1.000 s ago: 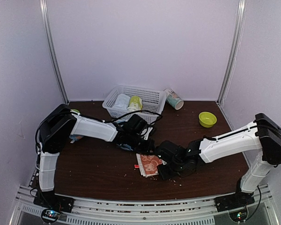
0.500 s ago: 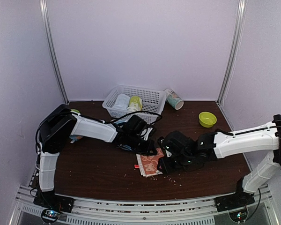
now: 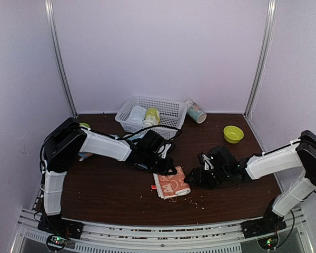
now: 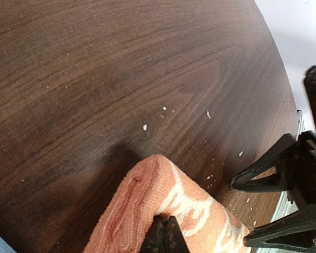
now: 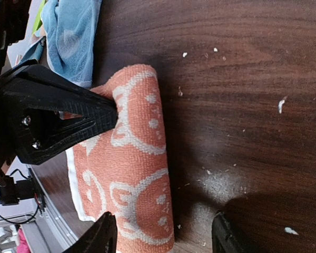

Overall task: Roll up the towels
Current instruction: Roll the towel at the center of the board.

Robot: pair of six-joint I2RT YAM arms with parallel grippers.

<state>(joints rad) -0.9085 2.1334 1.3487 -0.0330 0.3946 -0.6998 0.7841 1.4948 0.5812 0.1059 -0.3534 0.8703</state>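
The peach-orange towel (image 3: 171,185) lies partly rolled on the dark table, its cartoon prints facing up. My left gripper (image 3: 172,169) is shut on the towel's (image 4: 147,205) far folded corner; the closed tips (image 4: 165,234) pinch the cloth. My right gripper (image 3: 192,179) stands open just right of the roll. In the right wrist view its fingers (image 5: 102,234) straddle the near end of the towel (image 5: 139,158) without squeezing it. The light blue towel (image 5: 68,37) lies crumpled beyond, mostly hidden under the left arm in the top view.
A white basket (image 3: 168,110) at the back holds a pale rolled towel (image 3: 137,113) and a yellow-green one (image 3: 151,115). A patterned cup (image 3: 196,112) lies on its side beside it. A yellow-green bowl (image 3: 233,134) sits back right. Crumbs dot the table.
My right gripper has opened, let go of the peach towel and drawn back to the right. The left gripper has stayed shut on the towel's corner.
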